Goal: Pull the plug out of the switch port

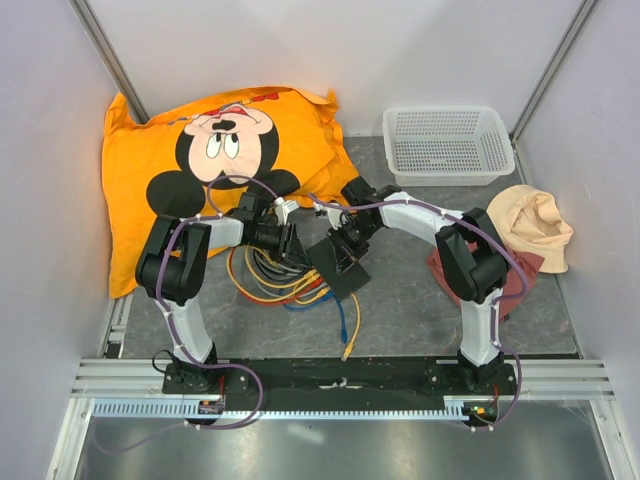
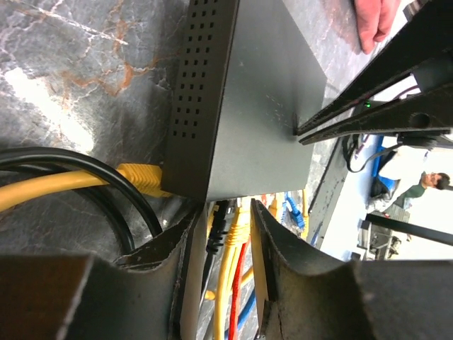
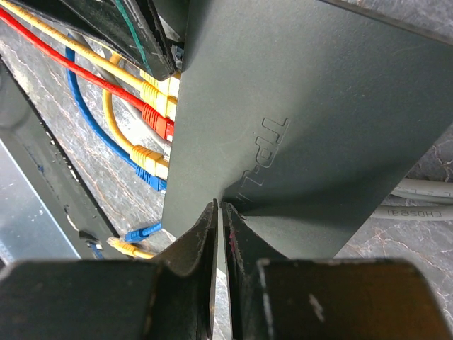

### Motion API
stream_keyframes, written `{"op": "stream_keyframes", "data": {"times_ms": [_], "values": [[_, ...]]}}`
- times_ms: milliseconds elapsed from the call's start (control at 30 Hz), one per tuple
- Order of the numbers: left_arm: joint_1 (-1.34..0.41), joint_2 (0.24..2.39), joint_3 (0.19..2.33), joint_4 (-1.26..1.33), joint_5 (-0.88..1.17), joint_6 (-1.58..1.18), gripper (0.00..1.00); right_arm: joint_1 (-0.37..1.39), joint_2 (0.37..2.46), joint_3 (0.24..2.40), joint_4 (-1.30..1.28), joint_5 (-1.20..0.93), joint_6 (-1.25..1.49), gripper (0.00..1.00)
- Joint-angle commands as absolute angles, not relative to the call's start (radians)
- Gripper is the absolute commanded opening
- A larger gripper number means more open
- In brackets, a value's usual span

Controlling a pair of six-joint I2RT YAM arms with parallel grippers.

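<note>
The flat black switch (image 1: 338, 268) lies mid-table, with coloured cables plugged into its left edge. In the left wrist view the switch (image 2: 248, 106) is just ahead of my left gripper (image 2: 225, 212). Its jaws sit at the socket edge, part open around a yellow plug (image 2: 239, 225) and a black plug (image 2: 218, 223) that fill the gap side by side. My right gripper (image 3: 220, 207) is shut with nothing between its jaws, and its tips press on the switch's top face (image 3: 297, 120). Yellow, red (image 3: 159, 124) and blue plugs sit in the ports. In the top view my left gripper (image 1: 290, 245) is at the switch's left edge and my right gripper (image 1: 345, 240) is over the switch.
An orange cartoon pillow (image 1: 200, 150) lies at the back left and a white mesh basket (image 1: 447, 140) at the back right. A beige hat (image 1: 535, 225) lies at the right. A coil of cables (image 1: 270, 275) lies left of the switch. A loose blue cable (image 1: 347, 335) trails toward the near edge.
</note>
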State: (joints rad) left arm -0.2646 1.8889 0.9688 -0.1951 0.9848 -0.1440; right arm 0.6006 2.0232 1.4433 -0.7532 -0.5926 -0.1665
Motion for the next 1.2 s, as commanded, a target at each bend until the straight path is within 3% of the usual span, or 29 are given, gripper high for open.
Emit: {"op": "stream_keyframes", "data": {"times_ms": [0,533,800,1167], "values": [[-0.259,1.91,0.966,-0.138,1.039,-0.183,0.38,0.629,2.187,1.382,-0.621,-0.4,-0.221,0.16],[-0.264,1.93,0.966,-0.158,1.054,-0.144,0.36,0.627,2.184,1.381,-0.621,-0.39,-0.222,0.16],[-0.264,1.927,0.957,-0.158,1.063,-0.118,0.29,0.629,2.194,1.384,-0.624,-0.393,-0.219,0.17],[-0.268,1.953,0.966,-0.153,1.127,-0.101,0.34,0.627,2.189,1.381,-0.623,-0.39,-0.216,0.17]]}}
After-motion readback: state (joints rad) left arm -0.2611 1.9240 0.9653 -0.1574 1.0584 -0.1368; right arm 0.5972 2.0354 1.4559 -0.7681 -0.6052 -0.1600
